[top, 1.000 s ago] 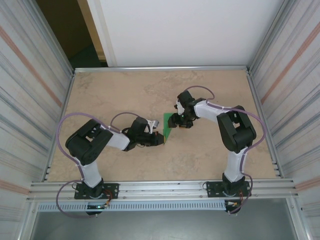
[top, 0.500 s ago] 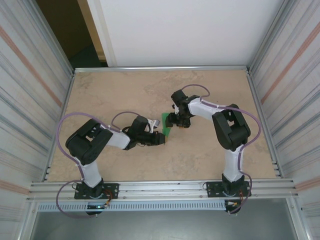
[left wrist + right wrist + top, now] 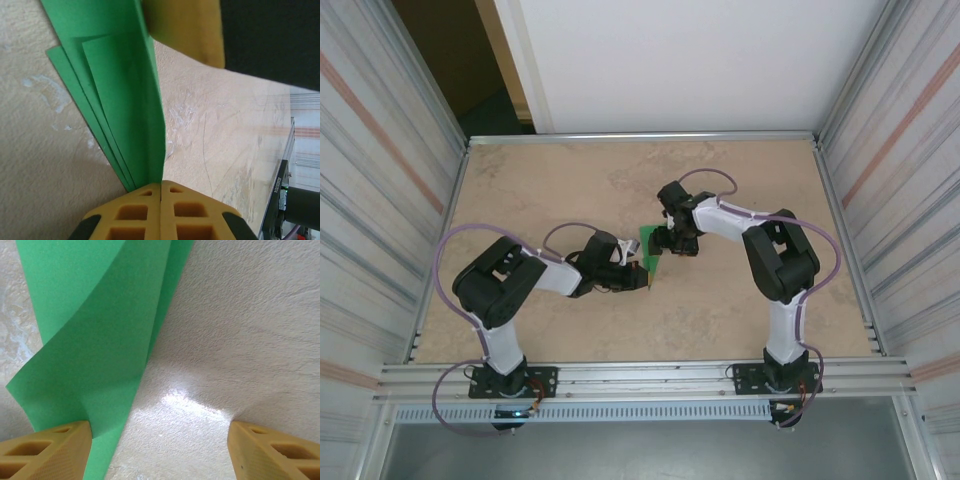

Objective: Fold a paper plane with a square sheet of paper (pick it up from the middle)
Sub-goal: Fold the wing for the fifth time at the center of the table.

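On the beige table (image 3: 540, 180), the left arm (image 3: 510, 285) and right arm (image 3: 775, 255) reach inward and meet near its middle. The green paper (image 3: 648, 250), folded into a narrow layered wedge, sits between them. The left gripper (image 3: 161, 192) is clenched on the paper's pointed end, yellow fingers pressed together over the layers, while the right gripper (image 3: 160, 445) stands released, jaws wide apart, with one finger (image 3: 47, 447) at the paper's edge and the other over bare table.
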`<action>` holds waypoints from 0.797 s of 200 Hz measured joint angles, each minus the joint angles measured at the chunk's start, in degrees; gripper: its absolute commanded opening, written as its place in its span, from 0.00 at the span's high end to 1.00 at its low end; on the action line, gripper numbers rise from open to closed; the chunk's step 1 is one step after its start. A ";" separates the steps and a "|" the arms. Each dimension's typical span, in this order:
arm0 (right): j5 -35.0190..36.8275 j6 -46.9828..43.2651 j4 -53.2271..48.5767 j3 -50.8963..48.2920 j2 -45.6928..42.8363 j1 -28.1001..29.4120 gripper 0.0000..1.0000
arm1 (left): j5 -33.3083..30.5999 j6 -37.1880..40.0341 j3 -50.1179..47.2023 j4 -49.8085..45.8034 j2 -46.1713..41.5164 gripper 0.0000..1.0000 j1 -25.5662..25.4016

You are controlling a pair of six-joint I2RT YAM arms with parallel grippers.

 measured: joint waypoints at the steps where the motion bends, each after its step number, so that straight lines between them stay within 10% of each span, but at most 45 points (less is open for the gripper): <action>1: -0.07 0.00 0.09 -0.09 -0.04 -0.02 0.28 | 0.00 0.00 0.00 0.00 0.00 0.97 0.00; 43: -11.17 -0.15 10.16 -11.50 -8.46 -4.57 0.32 | 0.74 -0.48 0.00 0.42 0.37 0.99 0.33; 71: -20.79 -1.20 16.92 -16.70 -13.84 -8.13 0.53 | 1.38 -0.85 -0.13 1.05 0.63 1.00 0.52; 159: -35.08 -1.75 26.27 -16.63 -4.09 -7.10 0.84 | 2.51 -1.51 -0.68 3.08 1.77 1.00 0.98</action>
